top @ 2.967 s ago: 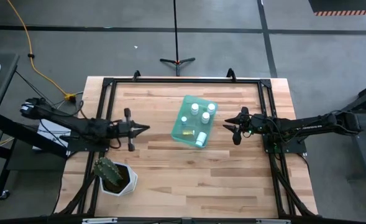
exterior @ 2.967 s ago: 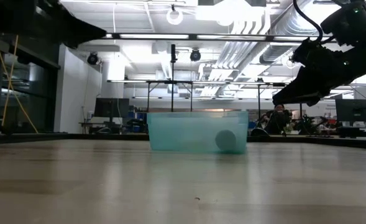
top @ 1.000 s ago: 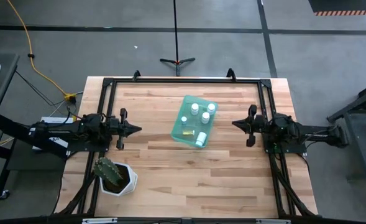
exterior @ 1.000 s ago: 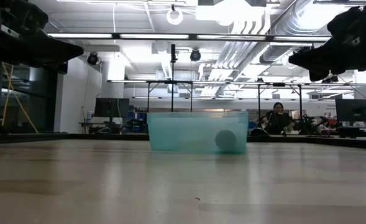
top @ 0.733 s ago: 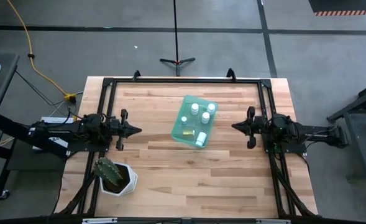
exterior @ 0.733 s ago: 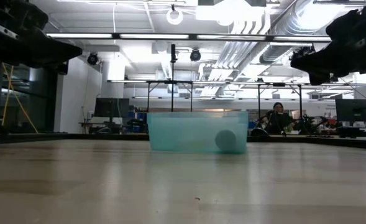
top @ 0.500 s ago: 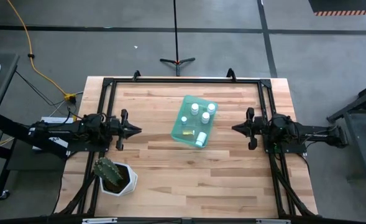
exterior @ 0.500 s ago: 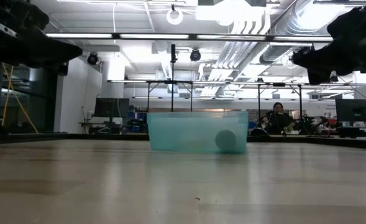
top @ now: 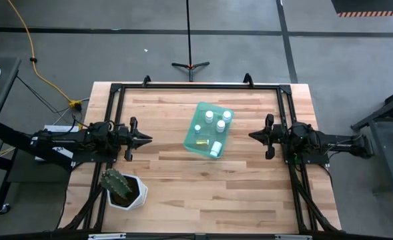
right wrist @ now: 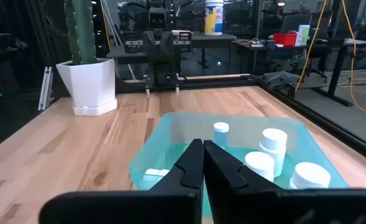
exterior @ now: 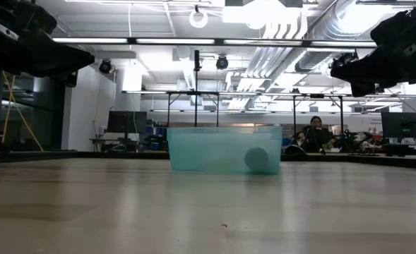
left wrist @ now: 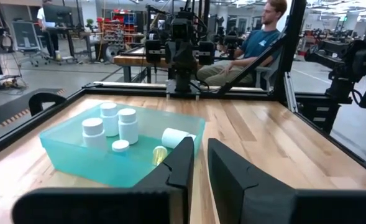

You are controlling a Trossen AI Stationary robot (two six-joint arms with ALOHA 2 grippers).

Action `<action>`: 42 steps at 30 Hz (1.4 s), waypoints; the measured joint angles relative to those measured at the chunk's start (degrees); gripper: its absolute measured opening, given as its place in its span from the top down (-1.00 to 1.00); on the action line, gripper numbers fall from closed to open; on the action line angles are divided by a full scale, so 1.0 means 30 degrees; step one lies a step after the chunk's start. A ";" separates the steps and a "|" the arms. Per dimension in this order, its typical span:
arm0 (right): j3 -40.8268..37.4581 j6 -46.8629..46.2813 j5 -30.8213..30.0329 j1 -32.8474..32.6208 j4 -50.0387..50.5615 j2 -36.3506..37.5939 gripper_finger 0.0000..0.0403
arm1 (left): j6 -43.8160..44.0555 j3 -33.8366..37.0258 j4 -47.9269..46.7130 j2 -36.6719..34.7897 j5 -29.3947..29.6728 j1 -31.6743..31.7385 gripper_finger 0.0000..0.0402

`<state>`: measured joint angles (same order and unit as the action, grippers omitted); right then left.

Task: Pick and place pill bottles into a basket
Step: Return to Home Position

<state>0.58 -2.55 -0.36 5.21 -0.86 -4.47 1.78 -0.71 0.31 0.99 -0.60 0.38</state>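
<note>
Basket: the translucent teal-green rectangular plastic basket (top: 189, 143) (exterior: 215, 149) (left wrist: 83, 163) (right wrist: 164, 146) lay near the middle of the light wooden table (top: 183, 193), turned at a slant, between the two arms.
Pill bottles: the small white cylindrical pill bottles with white caps (top: 221, 125) (left wrist: 127, 124) (right wrist: 274, 144) were all inside the basket. Several stood upright at its far end. One white bottle lying on its side (top: 215, 150) (exterior: 258, 159) (left wrist: 176, 137) rested at the near end, and a small yellow bottle (top: 199, 143) (left wrist: 160, 154) lay beside it.
Left gripper: the left gripper (top: 148, 139) (left wrist: 201, 142) hung above the left side of the table, well apart from the basket and pointing at it. Its fingers were drawn almost together, with only a thin slit between them, and they held nothing.
Right gripper: the right gripper (top: 251, 135) (right wrist: 202, 143) hung above the right side, also apart from the basket and facing it. Its fingers were pressed against each other, with nothing between them.
Other things: a white hexagonal pot (top: 126, 190) (right wrist: 96, 87) with a green cactus (top: 116, 181) stood at the near left corner of the table.
Room: a seated person (left wrist: 257, 43) was visible beyond the table.
</note>
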 joint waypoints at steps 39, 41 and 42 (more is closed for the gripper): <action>0.0022 0.0004 -0.0017 -0.0004 0.0073 0.0000 0.99 | 0.0007 0.0007 0.0011 -0.0007 0.0044 0.0000 0.61; 0.0022 0.0001 -0.0022 0.0000 0.0073 0.0000 0.97 | 0.0007 0.0007 0.0011 -0.0007 0.0044 0.0000 0.61; 0.0022 0.0001 -0.0022 -0.0007 0.0073 0.0000 0.97 | 0.0007 0.0007 0.0006 -0.0007 0.0044 0.0000 0.61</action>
<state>0.64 -2.54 -0.43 5.19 -0.64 -4.47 1.80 -0.69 0.32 0.97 -0.47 0.38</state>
